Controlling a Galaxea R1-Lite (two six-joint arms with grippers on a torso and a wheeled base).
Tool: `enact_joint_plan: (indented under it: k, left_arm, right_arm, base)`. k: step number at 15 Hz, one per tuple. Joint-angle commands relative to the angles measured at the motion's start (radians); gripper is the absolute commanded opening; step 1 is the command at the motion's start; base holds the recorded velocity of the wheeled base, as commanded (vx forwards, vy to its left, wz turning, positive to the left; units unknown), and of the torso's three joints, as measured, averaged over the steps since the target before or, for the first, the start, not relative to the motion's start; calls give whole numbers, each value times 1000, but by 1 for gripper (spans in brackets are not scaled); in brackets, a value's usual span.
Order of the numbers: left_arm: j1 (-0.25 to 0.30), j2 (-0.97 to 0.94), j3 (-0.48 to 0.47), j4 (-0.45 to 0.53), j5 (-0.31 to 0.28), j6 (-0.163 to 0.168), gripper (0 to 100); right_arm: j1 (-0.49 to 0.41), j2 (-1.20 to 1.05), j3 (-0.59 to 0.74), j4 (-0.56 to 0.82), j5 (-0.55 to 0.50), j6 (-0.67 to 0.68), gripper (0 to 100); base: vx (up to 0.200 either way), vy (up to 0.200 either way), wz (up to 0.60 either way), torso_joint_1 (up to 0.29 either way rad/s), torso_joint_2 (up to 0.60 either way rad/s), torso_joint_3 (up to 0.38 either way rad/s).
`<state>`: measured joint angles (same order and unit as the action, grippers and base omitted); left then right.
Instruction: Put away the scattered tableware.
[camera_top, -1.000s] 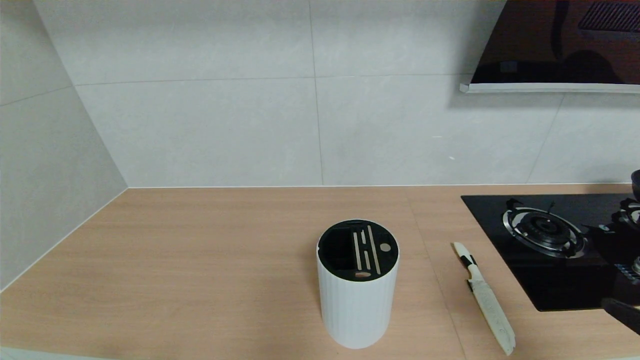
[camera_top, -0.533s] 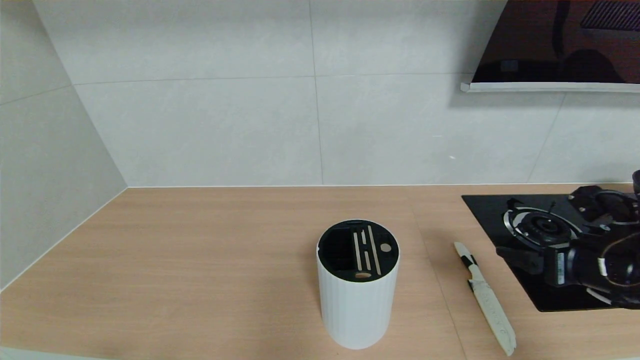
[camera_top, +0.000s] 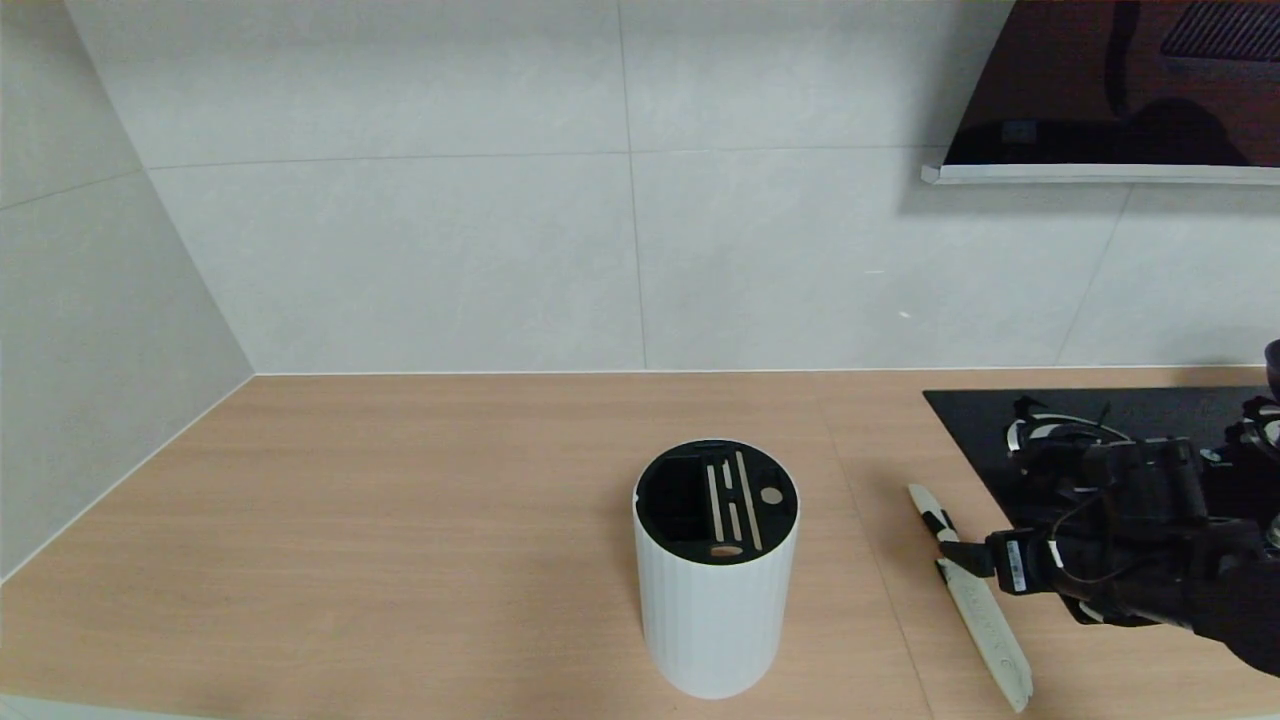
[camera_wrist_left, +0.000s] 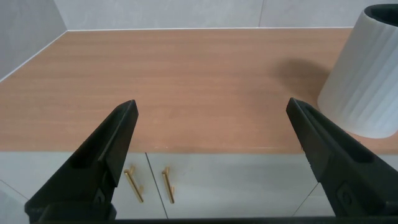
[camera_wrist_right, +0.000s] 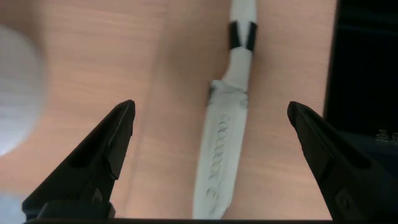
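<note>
A white ribbed knife holder (camera_top: 715, 570) with a black slotted top stands upright on the wooden counter (camera_top: 400, 500). To its right lies a knife (camera_top: 992, 632) with a cream, black-banded handle and a pale blade, handle pointing toward the wall. My right gripper (camera_top: 985, 505) hovers open over the knife near where handle meets blade. In the right wrist view the knife (camera_wrist_right: 227, 130) lies between the spread fingers of that gripper (camera_wrist_right: 209, 109). My left gripper (camera_wrist_left: 211, 106) is open and holds nothing, near the counter's front edge, with the holder (camera_wrist_left: 367, 74) off to one side.
A black gas stove (camera_top: 985, 420) is set into the counter right of the knife, under a dark range hood (camera_top: 1100, 100). Tiled walls close the back and left. Cabinet doors with gold handles (camera_wrist_left: 149, 185) sit below the front edge.
My right arm has come in from the right edge, across the stove, and leftward until its open gripper is over the knife. Knife and holder have not moved.
</note>
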<state>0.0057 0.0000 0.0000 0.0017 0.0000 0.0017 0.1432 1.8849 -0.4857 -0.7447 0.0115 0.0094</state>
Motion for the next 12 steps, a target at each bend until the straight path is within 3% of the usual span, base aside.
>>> enact_joint_plan:
  k: [1,7,12]
  left_arm:
    - [0,2,0,0,0,0,100]
    - [0,2,0,0,0,0,100]
    - [0,2,0,0,0,0,100]
  right_arm:
    - [-1,106,4,-28,-13,0,100]
    - [-1,252,3,-188,-79,1,100]
    - [-1,269,-7,-202,-93,4,100]
  base:
    - [0,0,0,0,0,0]
    - [0,0,0,0,0,0]
    - [0,0,0,0,0,0]
